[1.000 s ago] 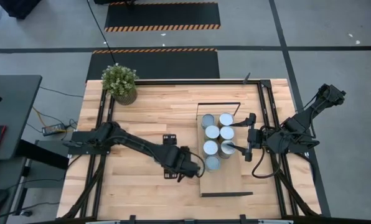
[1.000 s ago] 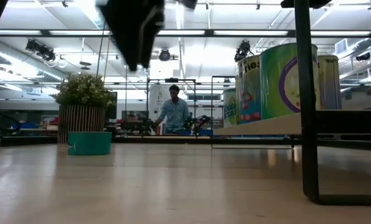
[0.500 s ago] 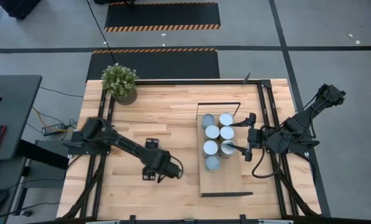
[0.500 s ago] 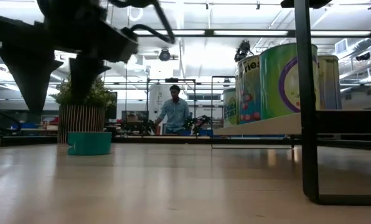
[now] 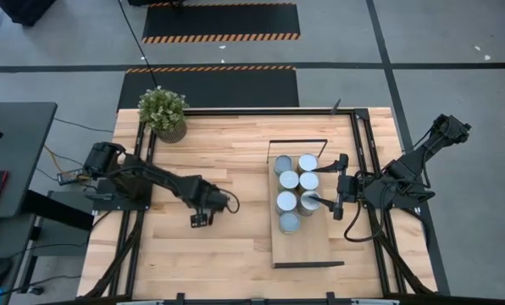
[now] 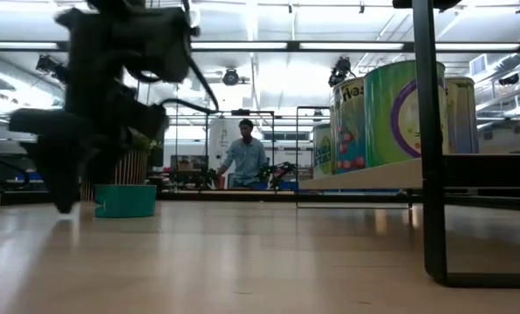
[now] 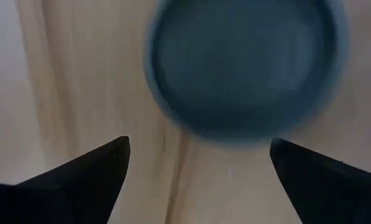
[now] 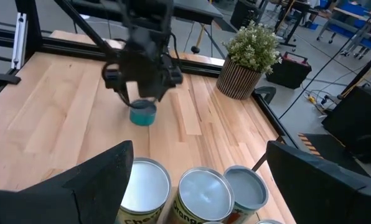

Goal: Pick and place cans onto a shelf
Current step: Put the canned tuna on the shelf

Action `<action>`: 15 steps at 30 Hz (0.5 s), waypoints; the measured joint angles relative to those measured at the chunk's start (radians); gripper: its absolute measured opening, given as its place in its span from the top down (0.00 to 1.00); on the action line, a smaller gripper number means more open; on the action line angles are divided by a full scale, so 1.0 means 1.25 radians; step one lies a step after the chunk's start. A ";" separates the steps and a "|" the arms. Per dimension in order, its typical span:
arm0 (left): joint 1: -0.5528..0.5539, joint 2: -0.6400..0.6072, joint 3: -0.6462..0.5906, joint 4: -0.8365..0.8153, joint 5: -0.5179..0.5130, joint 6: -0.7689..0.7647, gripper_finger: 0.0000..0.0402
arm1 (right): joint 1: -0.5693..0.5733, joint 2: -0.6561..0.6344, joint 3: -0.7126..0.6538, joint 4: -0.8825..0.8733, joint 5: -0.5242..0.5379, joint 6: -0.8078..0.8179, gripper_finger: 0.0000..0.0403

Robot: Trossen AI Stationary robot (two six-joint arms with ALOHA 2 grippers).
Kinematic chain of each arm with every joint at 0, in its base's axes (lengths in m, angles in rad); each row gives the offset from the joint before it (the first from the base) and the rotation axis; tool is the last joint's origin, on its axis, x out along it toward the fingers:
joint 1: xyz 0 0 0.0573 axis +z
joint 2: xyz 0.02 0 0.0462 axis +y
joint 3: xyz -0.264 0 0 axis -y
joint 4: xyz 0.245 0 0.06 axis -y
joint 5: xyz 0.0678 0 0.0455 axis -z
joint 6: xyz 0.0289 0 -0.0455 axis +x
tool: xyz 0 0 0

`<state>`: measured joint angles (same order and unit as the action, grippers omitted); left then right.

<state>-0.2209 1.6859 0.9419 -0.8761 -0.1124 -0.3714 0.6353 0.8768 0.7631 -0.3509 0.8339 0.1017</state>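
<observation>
As seen from above, seven small silver-topped metal cans (image 5: 287, 180) were grouped on the long light-wood shelf (image 5: 307, 246), the right end effector (image 5: 330, 201) held open beside them, while the left end effector (image 5: 203, 218) was poised open over the planked wooden worktop (image 5: 235, 144). In the low view, a squat teal can (image 6: 125, 200) was found on the worktop. In the left wrist view, that can (image 7: 244, 65) was framed just beyond the spread fingers (image 7: 89, 171). In the right wrist view, it (image 8: 142, 113) was seen below the left end effector (image 8: 142, 93).

Bright ceiling strip lights (image 6: 347, 45) glare in the low view; the near arm (image 6: 112, 96) is motion-blurred, the teal can (image 7: 244, 65) defocused.
</observation>
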 joint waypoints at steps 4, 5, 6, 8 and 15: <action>0.045 0.000 -0.024 0.084 0.031 0.027 0.02 | 0.000 0.000 0.000 0.000 0.000 0.000 0.07; 0.051 0.000 -0.024 0.092 0.031 0.035 0.02 | 0.000 0.000 0.000 0.000 0.000 0.000 0.07; 0.054 0.000 -0.024 0.100 0.031 0.037 0.02 | 0.000 0.000 0.000 0.000 0.000 0.000 0.07; 0.055 0.001 -0.023 0.118 0.030 0.037 0.03 | 0.000 0.000 0.000 0.000 0.000 0.000 0.07; 0.053 0.002 -0.021 0.191 0.041 0.021 0.15 | -0.001 0.000 0.000 0.002 0.000 0.000 0.07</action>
<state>-0.1551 1.6883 0.9161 -0.6377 -0.0612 -0.3457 0.6342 0.8768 0.7631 -0.3490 0.8341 0.1020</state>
